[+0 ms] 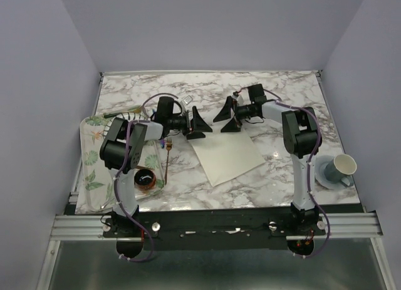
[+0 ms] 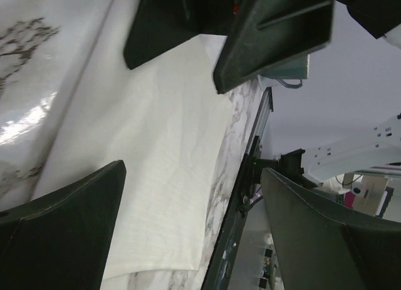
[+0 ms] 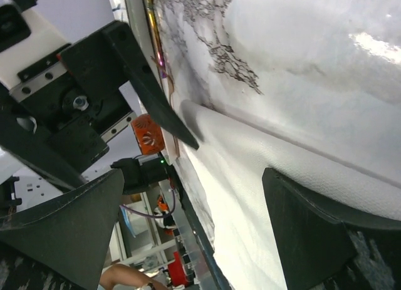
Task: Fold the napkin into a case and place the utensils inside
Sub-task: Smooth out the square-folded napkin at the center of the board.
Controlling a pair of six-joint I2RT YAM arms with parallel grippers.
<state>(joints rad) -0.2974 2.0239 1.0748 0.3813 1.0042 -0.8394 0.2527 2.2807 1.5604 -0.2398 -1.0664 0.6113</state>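
Hands spread wide, the left hand (image 1: 199, 126) and right hand (image 1: 228, 118) hover over the far edge of the flat napkin (image 1: 227, 157), centre frame on the marble bench (image 1: 282, 89). An uneven pinch could drag the cloth askew toward the fork (image 1: 168, 152), left of centre.

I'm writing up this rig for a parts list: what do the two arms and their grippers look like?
The left arm and right arm have white links and black joint housings, with purple cables looped along them. The left gripper and right gripper each carry two flat, black, triangular fingers.
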